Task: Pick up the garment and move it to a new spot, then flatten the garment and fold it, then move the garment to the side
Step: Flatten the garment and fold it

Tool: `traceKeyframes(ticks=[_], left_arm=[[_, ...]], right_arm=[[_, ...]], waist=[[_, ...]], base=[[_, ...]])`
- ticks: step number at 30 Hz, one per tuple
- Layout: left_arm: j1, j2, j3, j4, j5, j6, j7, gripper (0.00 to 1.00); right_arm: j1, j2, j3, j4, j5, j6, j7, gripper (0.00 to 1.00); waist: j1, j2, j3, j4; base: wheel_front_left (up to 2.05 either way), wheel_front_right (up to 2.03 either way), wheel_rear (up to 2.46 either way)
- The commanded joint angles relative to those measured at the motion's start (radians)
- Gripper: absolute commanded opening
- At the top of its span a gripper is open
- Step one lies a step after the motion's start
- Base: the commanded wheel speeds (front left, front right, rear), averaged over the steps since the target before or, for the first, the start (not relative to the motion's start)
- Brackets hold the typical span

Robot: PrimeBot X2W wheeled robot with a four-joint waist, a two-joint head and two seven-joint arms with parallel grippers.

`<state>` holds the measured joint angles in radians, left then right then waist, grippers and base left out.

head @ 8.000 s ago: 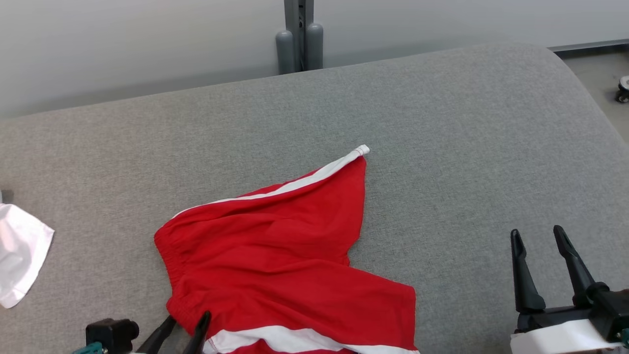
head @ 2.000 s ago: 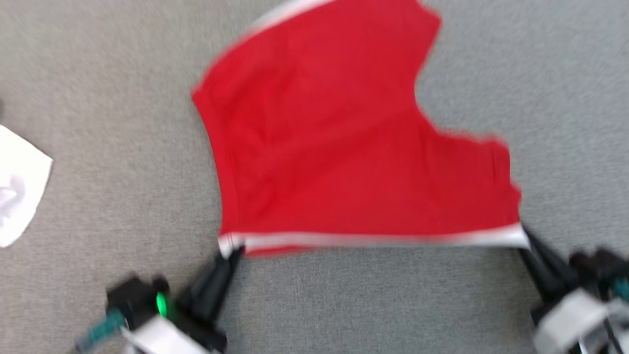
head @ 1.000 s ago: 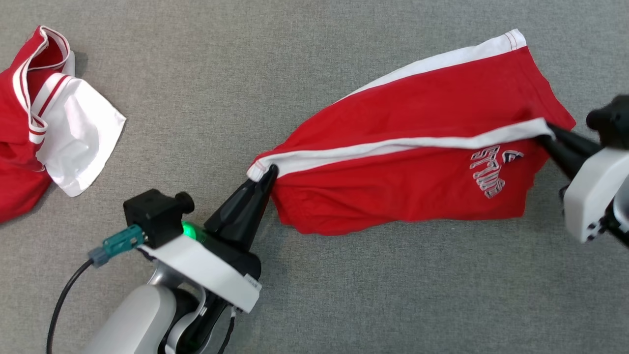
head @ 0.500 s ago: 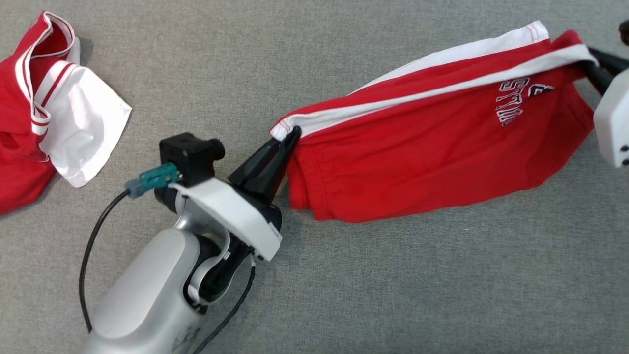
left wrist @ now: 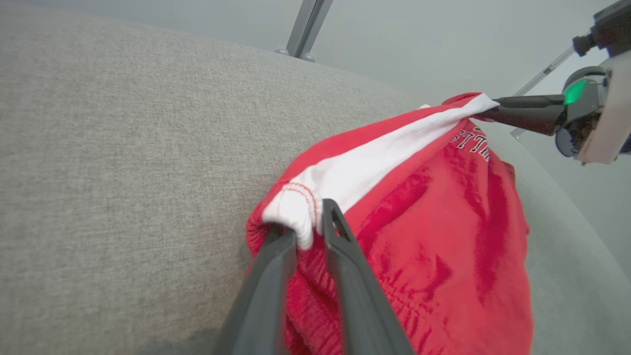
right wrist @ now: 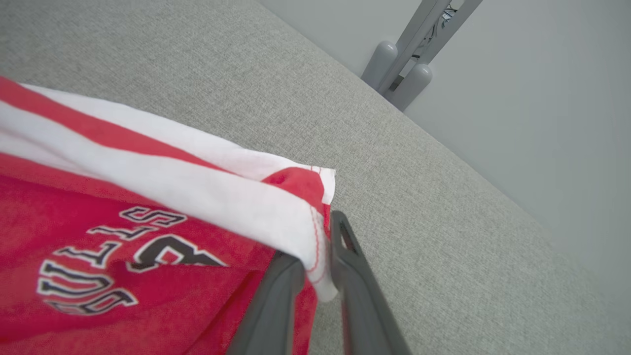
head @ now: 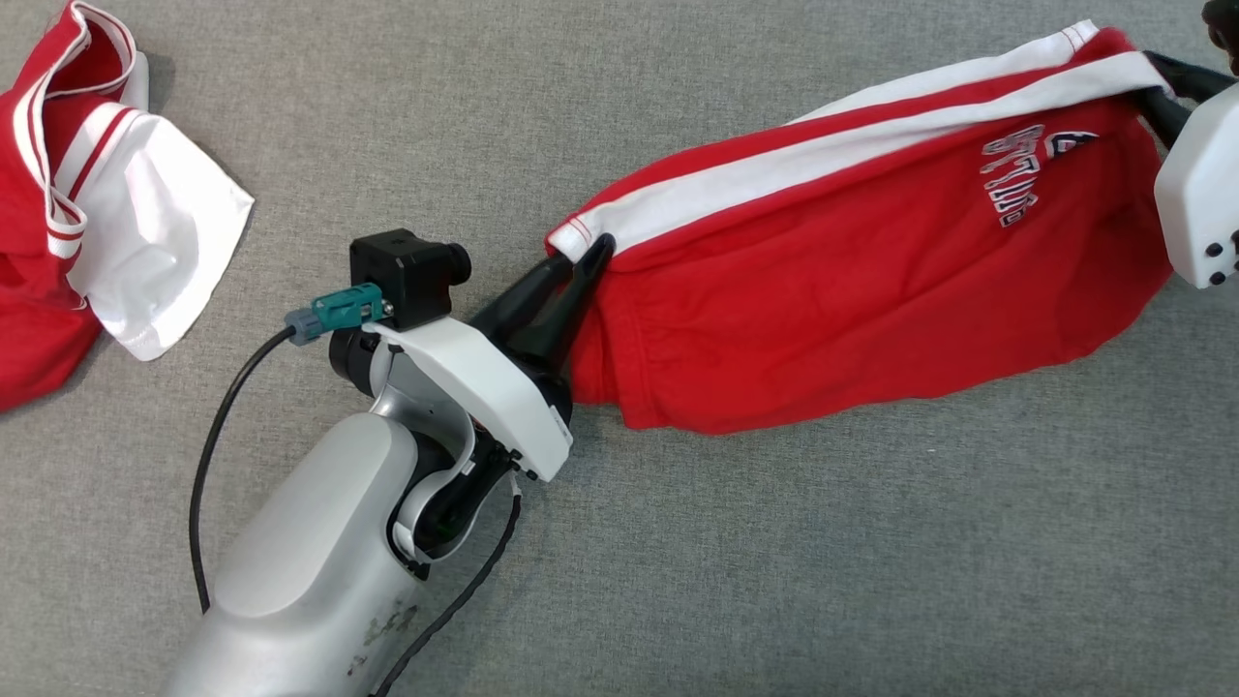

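Head view: the red garment [head: 852,290] lies across the grey worktop [head: 774,581] from the centre out towards 2 o'clock, doubled over on itself. Over the last second both arms have carried its near white-striped edge away towards 12 o'clock, and that edge now sits almost on top of the far white stripe. The left end effector [head: 586,254] is at the corner nearest the centre. The right end effector [head: 1157,82] is at the corner at 2 o'clock. A second red and white garment [head: 58,194] lies well apart at 9 o'clock and has barely shifted, so the change is the arms' doing rather than the camera's.

Left wrist view: the white hem corner bulges between the two dark fingers. They stand a little apart but are still clamped on the cloth.

Right wrist view: the fingers pinch the stitched white corner, with the hem draped over one fingertip. This end effector, too, is closed on the garment.

The fold looks nearly laid. The sensible next thing is to set the edge down and let go cleanly, since a snagged hem could drag the top layer back.
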<state>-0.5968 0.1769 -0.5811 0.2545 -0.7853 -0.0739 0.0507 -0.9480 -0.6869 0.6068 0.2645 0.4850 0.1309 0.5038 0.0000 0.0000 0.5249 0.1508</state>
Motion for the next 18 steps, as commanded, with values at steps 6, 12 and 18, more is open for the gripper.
traceKeyframes(ticks=[6, 12, 18], left_arm=[[0.018, 0.026, 0.015, 0.007, 0.003, 0.002, -0.031, 1.00], [0.145, 0.096, 0.049, -0.089, 0.054, 0.075, -0.126, 1.00], [0.320, 0.144, 0.084, -0.246, 0.165, 0.204, -0.275, 1.00]], right_arm=[[0.016, -0.001, 0.012, 0.010, -0.033, 0.000, -0.058, 1.00], [0.101, 0.040, -0.060, -0.038, -0.018, 0.000, -0.171, 1.00], [0.294, 0.071, -0.194, -0.064, -0.007, 0.000, -0.159, 1.00]], waist=[[0.0000, 0.0000, -0.043, -0.025], [0.0000, 0.0000, -0.128, -0.077], [0.0000, 0.0000, -0.180, -0.083]], base=[[0.00, 0.00, 0.00], [0.00, 0.00, 0.00], [0.00, 0.00, 0.00]])
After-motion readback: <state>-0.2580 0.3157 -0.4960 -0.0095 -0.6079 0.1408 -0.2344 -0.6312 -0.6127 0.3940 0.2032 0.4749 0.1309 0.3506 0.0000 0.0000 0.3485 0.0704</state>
